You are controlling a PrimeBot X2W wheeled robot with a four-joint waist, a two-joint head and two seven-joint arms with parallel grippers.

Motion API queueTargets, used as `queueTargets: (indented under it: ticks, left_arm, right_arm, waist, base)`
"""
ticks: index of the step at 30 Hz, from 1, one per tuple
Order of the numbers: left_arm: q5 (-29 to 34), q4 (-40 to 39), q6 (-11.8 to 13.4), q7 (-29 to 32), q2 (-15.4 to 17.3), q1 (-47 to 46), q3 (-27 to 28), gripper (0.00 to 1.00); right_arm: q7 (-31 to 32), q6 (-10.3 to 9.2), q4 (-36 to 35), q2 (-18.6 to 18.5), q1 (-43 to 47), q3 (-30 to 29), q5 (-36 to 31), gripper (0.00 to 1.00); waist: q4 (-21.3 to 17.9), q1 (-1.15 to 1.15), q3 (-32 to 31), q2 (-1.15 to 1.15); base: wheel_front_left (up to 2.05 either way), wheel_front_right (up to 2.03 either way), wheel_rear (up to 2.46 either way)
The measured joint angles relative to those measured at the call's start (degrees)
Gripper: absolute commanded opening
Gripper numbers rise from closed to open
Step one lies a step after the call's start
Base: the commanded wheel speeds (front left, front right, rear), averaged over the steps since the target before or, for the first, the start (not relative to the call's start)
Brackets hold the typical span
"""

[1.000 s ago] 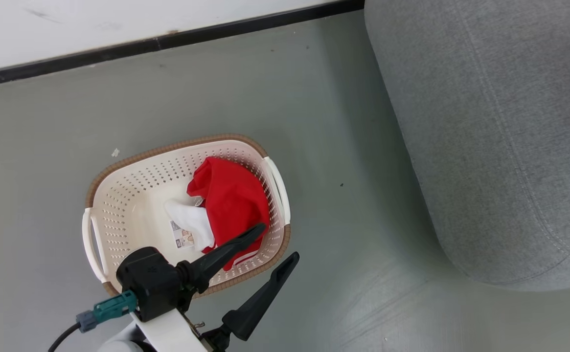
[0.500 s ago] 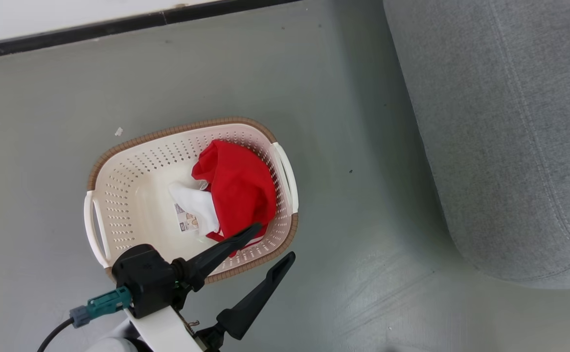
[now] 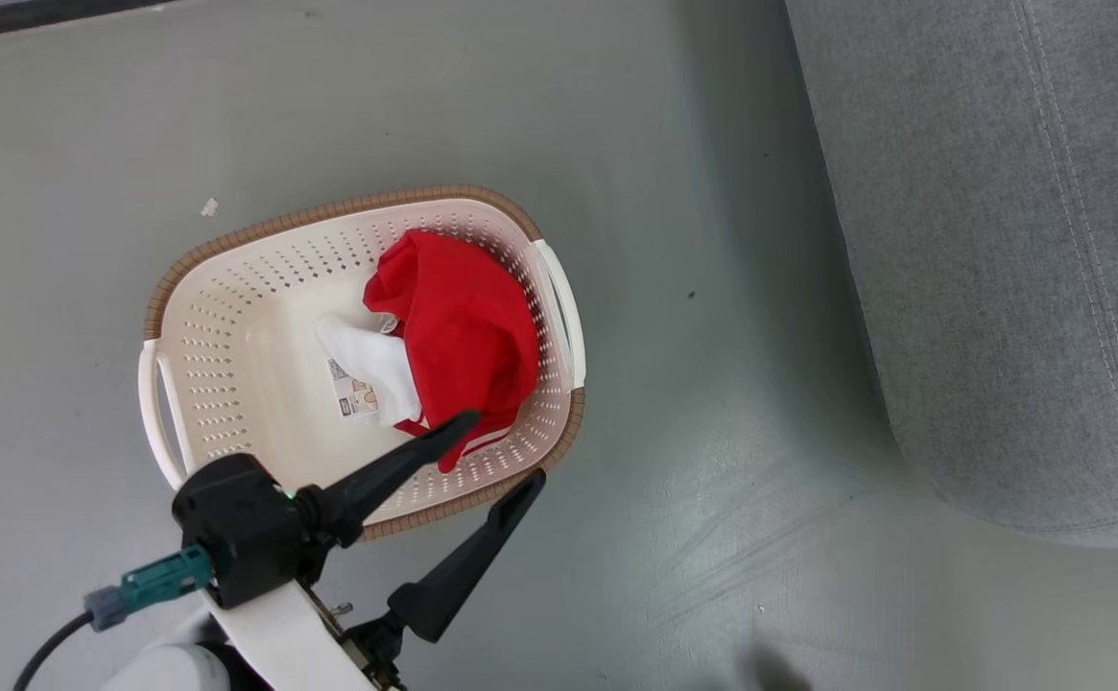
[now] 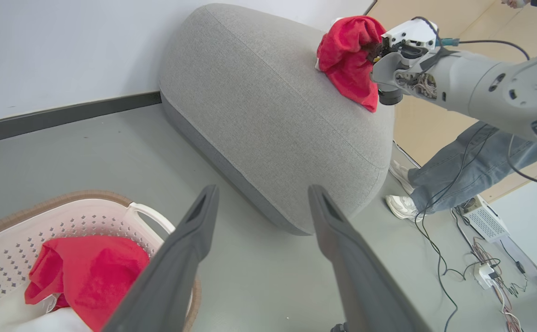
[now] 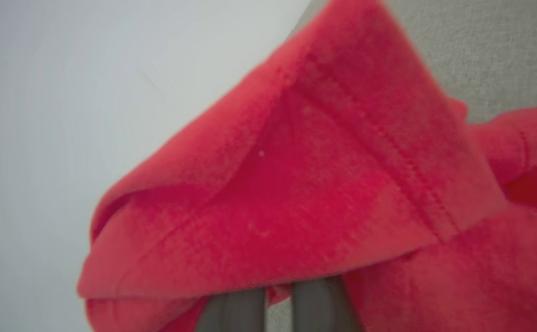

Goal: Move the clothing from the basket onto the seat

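Hovering spread wide and empty over the near rim of the cream-white perforated plastic basket (image 3: 232, 317) with its brown woven-look edge, the left claw (image 3: 506, 446) touches nothing. One bright red fabric garment (image 3: 467, 326) with a white panel lies bunched inside. The right claw (image 5: 277, 299) pinches a second red garment (image 4: 349, 60) — it hangs over the far end of the large grey woven-fabric sofa (image 3: 1000, 240)
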Motion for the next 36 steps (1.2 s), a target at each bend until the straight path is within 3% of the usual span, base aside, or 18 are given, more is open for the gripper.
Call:
queueTargets:
  ticks: [9, 12, 17, 18, 19, 20, 21, 36]
  left_arm:
    - [0.09, -0.15, 0.09, -0.15, 0.76, -0.65, 1.89, 1.0]
    - [0.09, 0.12, 0.08, -0.64, 0.8, -0.65, 2.0, 1.0]
    - [0.07, 0.56, 0.07, -1.2, 0.59, -0.68, 2.15, 1.0]
    - [0.0, 0.73, 0.07, -1.41, 0.55, -0.68, 2.23, 1.0]
    - [-0.14, 0.9, 0.07, -1.7, 0.48, -0.68, 2.33, 1.0]
    - [-0.4, 1.08, 0.07, -1.89, 0.41, -0.68, 2.43, 1.0]
    - [-0.43, 1.26, 0.07, -2.13, 0.32, -0.68, 2.48, 1.0]
    - [-1.42, 3.76, -0.01, -4.67, -1.44, -0.69, 3.1, 1.0]
  right_arm:
    - [-1.68, 0.0, 0.01, 2.42, 0.02, 2.72, -0.16, 0.0]
    - [-2.54, 0.0, -0.01, 2.41, 0.31, 3.69, -1.15, 0.24]
    - [-2.69, 0.0, 0.34, 2.09, 0.6, 5.02, -1.2, 0.45]
    - [-2.97, 0.0, 0.32, 2.1, 0.62, 5.15, -1.2, 0.62]
    - [-3.12, 0.0, 0.23, 2.15, 0.65, 5.3, -1.21, 0.85]
    - [-3.34, 0.0, 0.1, 2.24, 0.76, 5.47, -1.24, 0.96]
    - [-3.61, 0.0, -0.12, 2.36, 1.02, 5.68, -1.45, 1.0]
    - [-4.57, 0.0, -0.58, 3.92, 7.56, 10.29, -2.79, 1.0]
  waist:
    - [-1.66, 0.0, 1.45, 0.0]
    - [-2.35, 0.0, 1.46, 0.0]
    - [-2.88, 0.0, 0.83, 0.0]
    - [-2.96, 0.0, 0.67, 0.0]
    - [-3.02, 0.0, 0.48, 0.0]
    - [-3.09, 0.0, 0.26, 0.0]
    - [-3.16, 0.0, 0.04, 0.0]
    - [-4.29, 0.0, -3.81, 0.0]
  base:
    - [0.0, 0.0, 0.0]
    - [0.0, 0.0, 0.0]
    - [0.0, 0.0, 0.0]
    - [0.0, 0.0, 0.0]
    - [0.0, 0.0, 0.0]
    - [0.0, 0.0, 0.0]
    - [0.0, 0.0, 0.0]
    - [0.0, 0.0, 0.0]
